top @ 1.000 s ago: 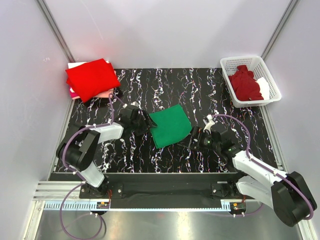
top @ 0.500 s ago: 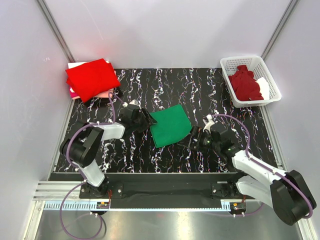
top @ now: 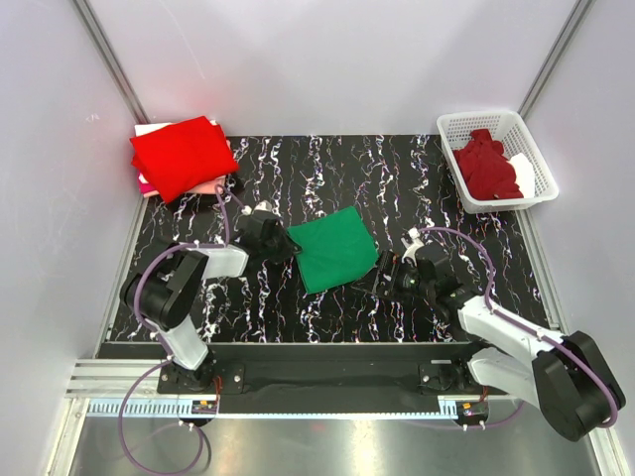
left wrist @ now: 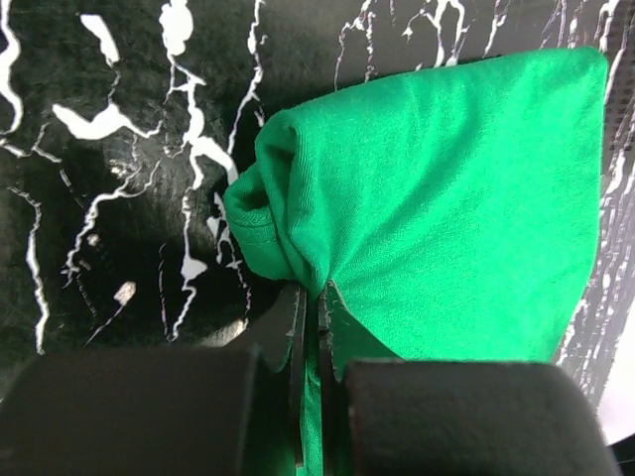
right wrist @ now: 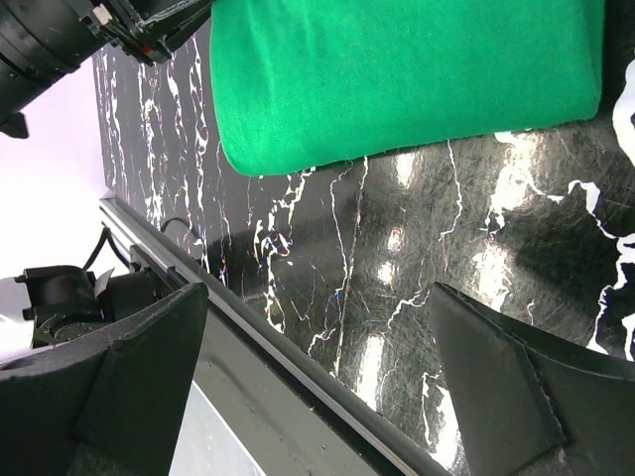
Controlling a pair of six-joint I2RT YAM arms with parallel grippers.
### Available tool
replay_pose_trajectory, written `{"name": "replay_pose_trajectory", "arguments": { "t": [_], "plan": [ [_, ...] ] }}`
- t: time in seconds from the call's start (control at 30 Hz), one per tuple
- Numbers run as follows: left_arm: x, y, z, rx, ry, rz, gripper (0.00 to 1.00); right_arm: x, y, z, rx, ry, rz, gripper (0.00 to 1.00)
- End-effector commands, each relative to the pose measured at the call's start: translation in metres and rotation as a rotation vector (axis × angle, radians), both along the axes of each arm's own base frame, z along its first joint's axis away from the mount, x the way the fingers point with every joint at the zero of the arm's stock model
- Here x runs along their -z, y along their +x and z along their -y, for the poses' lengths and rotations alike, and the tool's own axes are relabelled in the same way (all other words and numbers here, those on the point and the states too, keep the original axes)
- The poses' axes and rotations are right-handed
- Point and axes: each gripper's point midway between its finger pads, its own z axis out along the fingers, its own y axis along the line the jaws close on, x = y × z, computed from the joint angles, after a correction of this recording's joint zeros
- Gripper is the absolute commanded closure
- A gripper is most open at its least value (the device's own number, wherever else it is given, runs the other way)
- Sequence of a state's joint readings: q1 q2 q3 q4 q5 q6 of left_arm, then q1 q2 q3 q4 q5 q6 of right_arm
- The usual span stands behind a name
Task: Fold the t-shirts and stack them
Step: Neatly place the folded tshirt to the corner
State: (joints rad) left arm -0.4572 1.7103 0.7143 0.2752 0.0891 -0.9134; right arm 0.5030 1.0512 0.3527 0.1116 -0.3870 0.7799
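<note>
A folded emerald green t-shirt (top: 337, 248) (left wrist: 446, 198) (right wrist: 397, 69) lies in the middle of the black marbled table. My left gripper (top: 286, 245) (left wrist: 317, 297) is shut on its left corner, and the cloth bunches up between the two pads. To the shirt's right, my right gripper (top: 385, 270) (right wrist: 317, 297) stands open just off the near right corner, with only bare table between its fingers. A folded bright red t-shirt (top: 182, 154) tops a stack at the back left, over pale pink and white ones (top: 149, 185). A dark maroon t-shirt (top: 486, 167) lies crumpled in the basket.
The white lattice basket (top: 451, 124) stands at the back right and also holds a white garment (top: 523, 174). The table's front rail (right wrist: 278, 347) runs close under the right gripper. White walls close in the table on three sides.
My left gripper has slid up to the green t-shirt's left corner and shut on it. The right gripper has stayed open and barely moved.
</note>
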Motion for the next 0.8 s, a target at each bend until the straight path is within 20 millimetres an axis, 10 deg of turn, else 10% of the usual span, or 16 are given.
{"name": "replay_pose_trajectory", "arguments": {
  "t": [0.0, 0.77],
  "plan": [
    [-0.007, 0.003, -0.021, -0.020, 0.119, 0.005, 1.00, -0.021, 0.011, -0.008, -0.012, 0.044, 0.062, 0.00],
    [-0.162, 0.161, -0.161, -0.050, 0.345, 0.112, 1.00, -0.006, 0.015, -0.013, -0.026, 0.015, 0.001, 0.00]
  ]
}}
